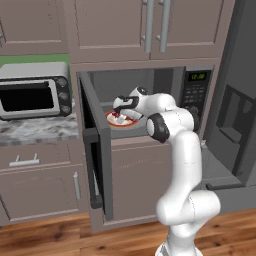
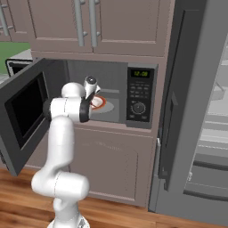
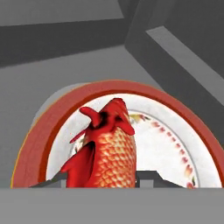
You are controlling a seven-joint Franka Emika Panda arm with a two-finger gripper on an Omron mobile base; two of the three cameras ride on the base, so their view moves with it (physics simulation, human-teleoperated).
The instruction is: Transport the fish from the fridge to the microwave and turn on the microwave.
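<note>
- Inside the open microwave (image 1: 150,100), the gripper (image 3: 101,178) hangs over a plate (image 3: 175,144) with a red-orange rim and a white centre.
- The jaws are clenched on the fish (image 3: 107,148); in the hand view its scaled body rises from between the two dark finger tips (image 3: 59,178).
- The fish's long axis runs along the gripper's own line, away from the hand and toward the plate. The end farthest from the hand, dark and ragged with red fins spread to either side, points at the plate's far rim; whether that end is head or tail cannot be told.
- From the hand view the fish lies over the left half of the plate's white centre. Whether it touches the plate cannot be told.
- The plate sits on the microwave's grey floor, with the cavity's back wall and a side wall beyond it.
- In the left base view the microwave door (image 1: 95,150) is swung wide to the left, and the white arm (image 1: 180,165) reaches in past it.
- The control panel (image 2: 140,95), with its green display, buttons and round knob, is to the right of the cavity.
- The fridge (image 2: 200,111) stands open at the right; a silver toaster oven (image 1: 35,90) sits on the counter at the left.
</note>
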